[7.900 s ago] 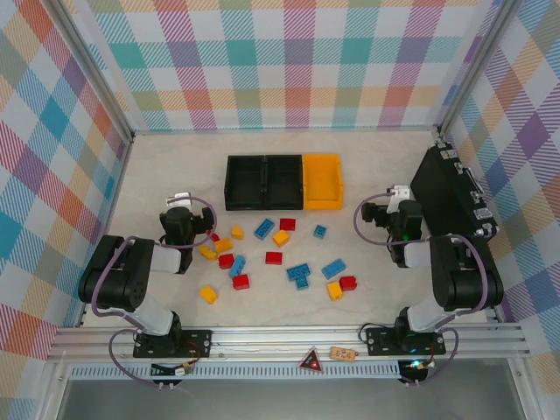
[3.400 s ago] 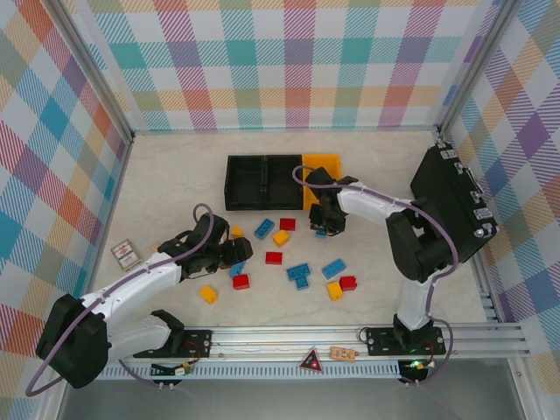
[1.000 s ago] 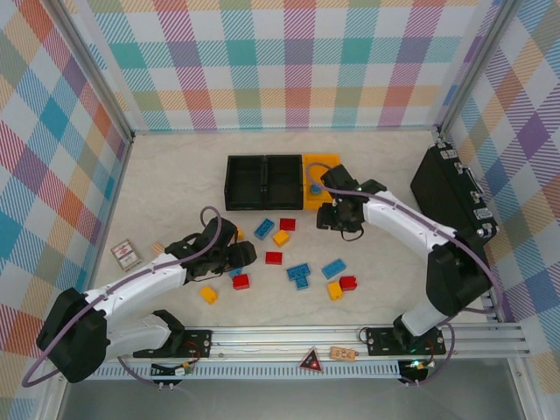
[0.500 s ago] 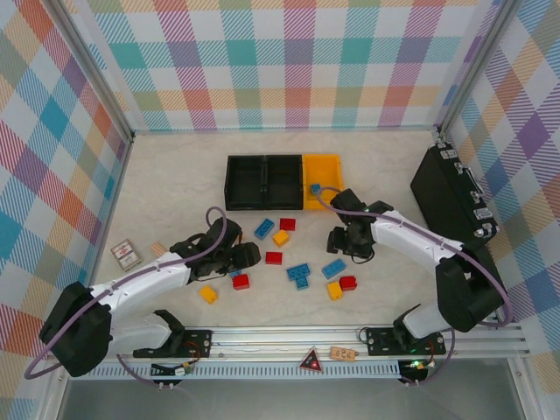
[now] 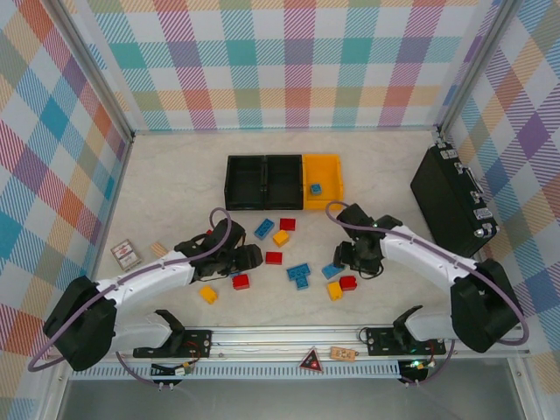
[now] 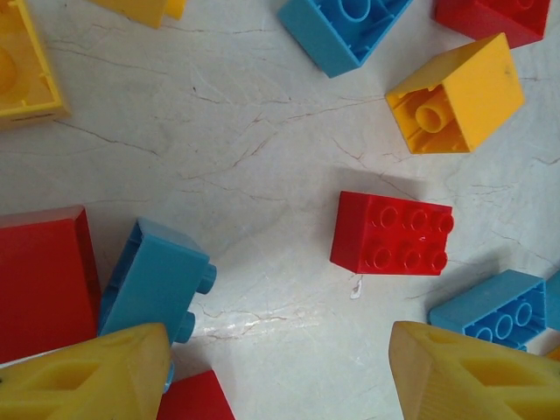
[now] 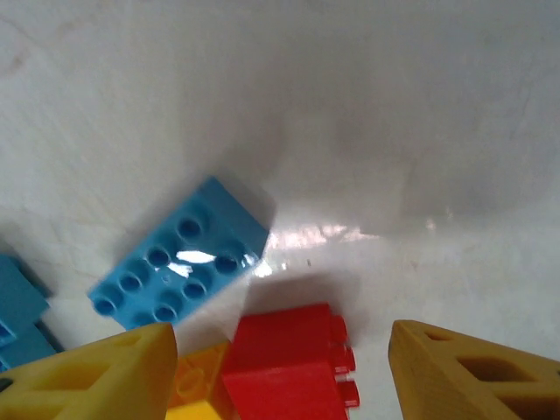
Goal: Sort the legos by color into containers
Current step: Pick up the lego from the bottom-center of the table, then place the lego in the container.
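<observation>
The right claw [image 7: 280, 372], jaws wide, hovers near one small red studded plastic brick [image 7: 273, 354], on the near side of three joined plastic bins [image 5: 265, 207]: two black, one orange. The left claw [image 6: 280, 376] is wide too, holding nothing.

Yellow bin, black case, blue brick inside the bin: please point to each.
Yellow bin [image 5: 325, 171], top view, bare floor.
Black case [image 5: 451, 199], top view, middle of lid.
Blue brick [image 5: 314, 188], top view, upper face.

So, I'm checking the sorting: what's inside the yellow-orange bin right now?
One small blue brick lies in the yellow-orange bin, close to its left wall. The rest of its floor looks bare from above. A thin strip behind the near wall is hidden.
</observation>
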Robot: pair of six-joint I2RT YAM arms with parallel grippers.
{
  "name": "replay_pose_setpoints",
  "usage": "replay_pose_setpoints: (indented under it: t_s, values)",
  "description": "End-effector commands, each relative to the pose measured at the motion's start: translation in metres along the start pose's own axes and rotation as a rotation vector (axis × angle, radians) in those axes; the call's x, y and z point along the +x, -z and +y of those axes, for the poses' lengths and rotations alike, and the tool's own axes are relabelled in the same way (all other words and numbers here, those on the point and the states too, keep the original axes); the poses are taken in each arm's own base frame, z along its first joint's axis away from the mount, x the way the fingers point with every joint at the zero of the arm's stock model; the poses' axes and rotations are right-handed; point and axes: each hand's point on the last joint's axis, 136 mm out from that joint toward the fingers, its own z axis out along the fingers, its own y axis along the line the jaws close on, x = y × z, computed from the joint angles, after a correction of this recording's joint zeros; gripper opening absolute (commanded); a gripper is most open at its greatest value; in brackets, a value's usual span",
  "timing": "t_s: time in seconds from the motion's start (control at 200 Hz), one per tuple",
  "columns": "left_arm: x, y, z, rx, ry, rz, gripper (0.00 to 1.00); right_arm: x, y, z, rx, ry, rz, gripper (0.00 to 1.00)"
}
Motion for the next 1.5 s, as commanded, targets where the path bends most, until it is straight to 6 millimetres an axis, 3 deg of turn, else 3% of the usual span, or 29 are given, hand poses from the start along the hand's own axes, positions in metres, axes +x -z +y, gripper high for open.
replay_pose_setpoints:
  t_s: [0.0, 0.265, 0.485, 0.67, 0.845, 1.075, 1.285, 1.495]
  values:
    - [0.006, -0.005, -0.007, 0.013, -0.006, 0.03, 0.68, 0.02, -0.003, -0.003, -0.004, -0.024, 0.057, 0.67]
    - [0.009, -0.008, -0.006, 0.004, -0.012, 0.036, 0.67, 0.023, -0.01, -0.005, 0.034, -0.004, 0.069, 0.66]
    - [0.01, -0.007, -0.004, 0.002, -0.006, 0.033, 0.68, 0.021, -0.018, -0.022, 0.128, -0.04, 0.055, 0.63]
    - [0.011, -0.006, -0.005, 0.002, -0.008, 0.033, 0.68, 0.017, -0.02, -0.02, 0.117, -0.039, 0.034, 0.56]
    - [0.01, -0.006, -0.006, 0.005, -0.009, 0.03, 0.67, 0.018, -0.024, -0.013, 0.098, -0.027, 0.059, 0.37]
    - [0.011, -0.005, -0.004, -0.001, -0.011, 0.024, 0.68, 0.011, -0.008, -0.009, 0.077, -0.022, 0.021, 0.32]
    - [0.005, 0.001, -0.005, -0.001, -0.005, -0.01, 0.68, -0.02, 0.027, 0.022, -0.01, 0.025, -0.084, 0.31]
    - [-0.002, 0.016, 0.002, -0.015, 0.016, -0.07, 0.68, -0.064, 0.053, 0.075, -0.098, 0.096, -0.155, 0.31]
